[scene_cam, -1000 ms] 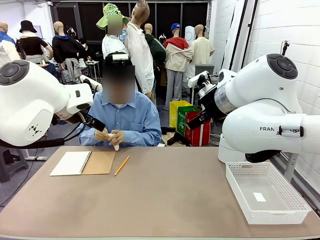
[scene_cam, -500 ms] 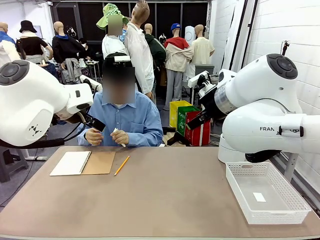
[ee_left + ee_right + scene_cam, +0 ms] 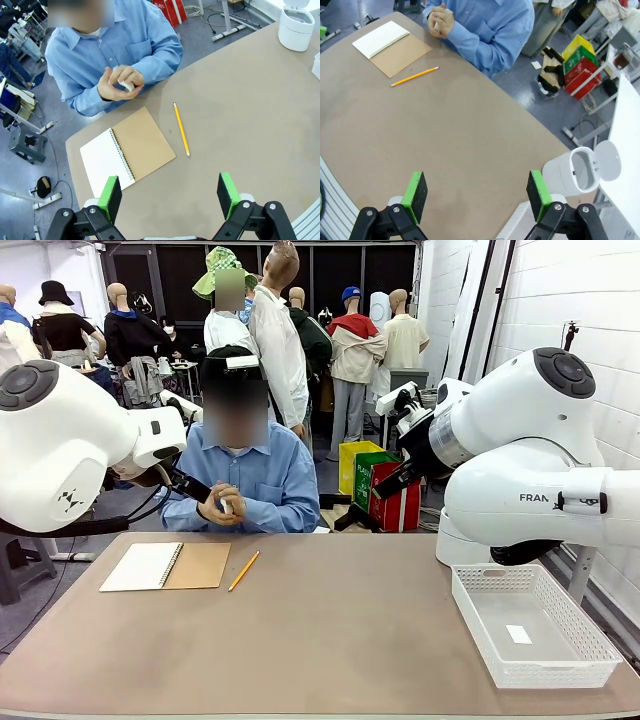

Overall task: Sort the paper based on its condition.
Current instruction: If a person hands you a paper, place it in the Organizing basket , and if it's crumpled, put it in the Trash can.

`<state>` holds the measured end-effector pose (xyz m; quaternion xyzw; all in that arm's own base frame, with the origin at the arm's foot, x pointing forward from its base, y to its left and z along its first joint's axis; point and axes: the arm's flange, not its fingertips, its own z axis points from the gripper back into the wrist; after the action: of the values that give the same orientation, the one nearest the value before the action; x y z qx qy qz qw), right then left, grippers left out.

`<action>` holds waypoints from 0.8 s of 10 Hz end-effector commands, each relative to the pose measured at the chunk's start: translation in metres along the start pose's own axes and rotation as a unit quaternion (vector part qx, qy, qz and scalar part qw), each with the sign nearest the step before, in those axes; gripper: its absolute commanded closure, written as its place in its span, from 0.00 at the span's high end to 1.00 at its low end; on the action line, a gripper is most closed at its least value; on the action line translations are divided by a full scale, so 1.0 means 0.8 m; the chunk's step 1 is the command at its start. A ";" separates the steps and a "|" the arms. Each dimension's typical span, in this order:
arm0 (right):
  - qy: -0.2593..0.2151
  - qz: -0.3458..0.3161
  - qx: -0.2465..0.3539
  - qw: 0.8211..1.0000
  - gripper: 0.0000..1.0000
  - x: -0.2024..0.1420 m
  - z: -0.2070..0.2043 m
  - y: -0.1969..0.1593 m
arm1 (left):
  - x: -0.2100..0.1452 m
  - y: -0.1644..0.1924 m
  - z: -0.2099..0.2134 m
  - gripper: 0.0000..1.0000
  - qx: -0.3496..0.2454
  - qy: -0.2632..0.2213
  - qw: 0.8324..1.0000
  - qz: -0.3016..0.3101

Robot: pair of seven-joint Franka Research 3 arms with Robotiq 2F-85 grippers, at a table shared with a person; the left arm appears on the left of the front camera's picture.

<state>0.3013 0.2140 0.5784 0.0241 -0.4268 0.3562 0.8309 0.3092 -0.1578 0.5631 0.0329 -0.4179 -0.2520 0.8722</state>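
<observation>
At the far side of the table a person squeezes a small white wad of paper (image 3: 226,506) between both hands, held near the chest; the paper (image 3: 126,85) is mostly covered by the fingers. The paper (image 3: 437,24) also peeks out of the clasped hands in the right wrist view. My left gripper (image 3: 169,195) hangs open high above the table, short of the notebook, with nothing between its green pads. My right gripper (image 3: 476,195) is open too, high over the table's right part and holding nothing.
A spiral notebook (image 3: 165,566) lies open at the table's far left, with a yellow pencil (image 3: 244,570) beside it. A white mesh basket (image 3: 500,670) holding a tiny white tag (image 3: 519,634) stands at the right. A white lidded bin (image 3: 580,172) sits beyond the table's right corner.
The person's hands drew apart with the paper, then came together again higher up, clasping it. Neither arm moved.
</observation>
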 end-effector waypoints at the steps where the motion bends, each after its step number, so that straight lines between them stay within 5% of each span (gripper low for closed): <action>1: 0.001 0.001 -0.002 1.000 1.00 0.000 0.000 0.001 | 0.001 0.001 -0.001 1.00 0.003 -0.002 1.000 -0.006; 8: 0.001 0.001 -0.002 1.000 1.00 0.000 0.000 0.001 | 0.001 0.001 -0.001 1.00 0.003 -0.002 1.000 -0.006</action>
<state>0.3013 0.2140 0.5784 0.0241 -0.4268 0.3562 0.8309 0.3092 -0.1578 0.5631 0.0329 -0.4179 -0.2520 0.8722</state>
